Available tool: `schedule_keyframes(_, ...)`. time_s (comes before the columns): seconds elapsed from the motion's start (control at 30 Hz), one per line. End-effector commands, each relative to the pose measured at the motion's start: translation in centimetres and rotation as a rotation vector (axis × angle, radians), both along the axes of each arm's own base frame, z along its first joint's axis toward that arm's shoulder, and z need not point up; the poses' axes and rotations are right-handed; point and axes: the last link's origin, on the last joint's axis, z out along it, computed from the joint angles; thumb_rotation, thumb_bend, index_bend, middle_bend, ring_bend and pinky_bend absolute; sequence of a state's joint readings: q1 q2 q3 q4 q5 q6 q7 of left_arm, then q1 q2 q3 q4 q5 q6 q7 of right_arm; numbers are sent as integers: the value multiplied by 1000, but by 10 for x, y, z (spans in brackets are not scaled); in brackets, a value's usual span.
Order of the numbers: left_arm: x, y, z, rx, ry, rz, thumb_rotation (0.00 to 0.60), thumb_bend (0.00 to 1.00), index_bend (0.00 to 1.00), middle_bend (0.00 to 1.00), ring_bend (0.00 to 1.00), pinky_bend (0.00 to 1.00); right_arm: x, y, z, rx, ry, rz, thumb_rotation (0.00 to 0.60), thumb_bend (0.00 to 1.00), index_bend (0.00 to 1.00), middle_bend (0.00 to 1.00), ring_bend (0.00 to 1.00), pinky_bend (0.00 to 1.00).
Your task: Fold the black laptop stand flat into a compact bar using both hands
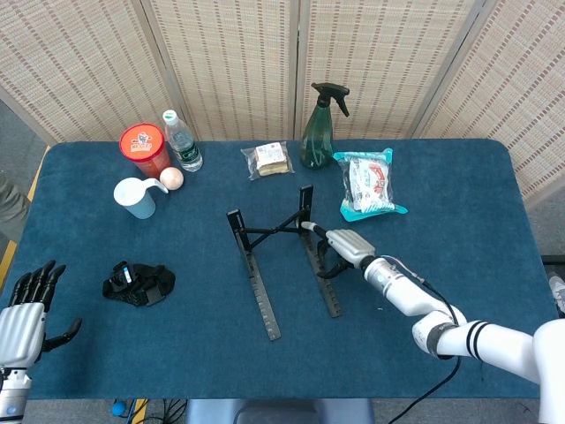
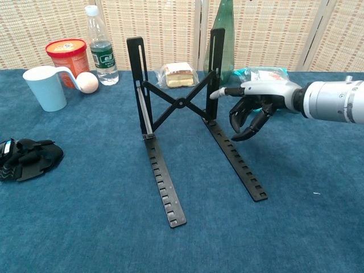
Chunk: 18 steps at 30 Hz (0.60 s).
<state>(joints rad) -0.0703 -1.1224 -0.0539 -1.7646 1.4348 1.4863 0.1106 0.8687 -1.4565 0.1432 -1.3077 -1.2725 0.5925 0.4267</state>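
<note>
Table (image 1: 459, 203): a blue cloth surface is seen before woven screens, with everything set on it.

Laptop stand (image 1: 278, 231): the black stand is placed at the table's middle, unfolded. Two notched rails are laid flat toward the robot, two uprights are raised at the far end, and a crossed brace (image 2: 180, 103) is spread between them. Folding appears not yet begun.

Right hand (image 2: 250, 108): it is held just beside the right upright, one finger stretched toward it and the other fingers curled beneath. Nothing is gripped; whether the fingertip touches the upright cannot be told. It is judged to be placed there to push that upright inward.

Left hand (image 1: 25, 314): it is shown at the near left edge, well apart from the stand, fingers spread and empty, judged to be waiting.

Far objects: a green spray bottle (image 1: 318, 128), a snack packet (image 1: 369, 184), a wrapped sandwich (image 1: 270, 159), a red tub (image 1: 144, 148), a water bottle (image 1: 182, 140), a pale cup (image 1: 137, 197) and an egg (image 1: 171, 177) are kept behind the stand.

Black bundle (image 1: 138, 283): it is left near the left side.
</note>
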Motion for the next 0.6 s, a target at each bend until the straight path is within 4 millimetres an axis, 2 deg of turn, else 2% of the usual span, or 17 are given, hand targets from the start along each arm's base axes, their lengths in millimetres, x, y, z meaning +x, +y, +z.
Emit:
schedule_keyframes(0.03,0,1,-1,-2,0,-2,600,235,56,5,5,4,-2,-1,-1,-4,2,-6,600,132,0,650,413,323)
schedule_keyframes(0.37,-1,2,-2,-5,0,0,600,234,56,5,5,3,-5,-5,-3,-14,6,-25,600,132,0,661,414,323)
schedule_keyframes(0.6,0,3,-2,-6,1,-2,600,235,56,5,5,4,3,-11,-9,-7,-1,-22,600,132,0,661,414,323)
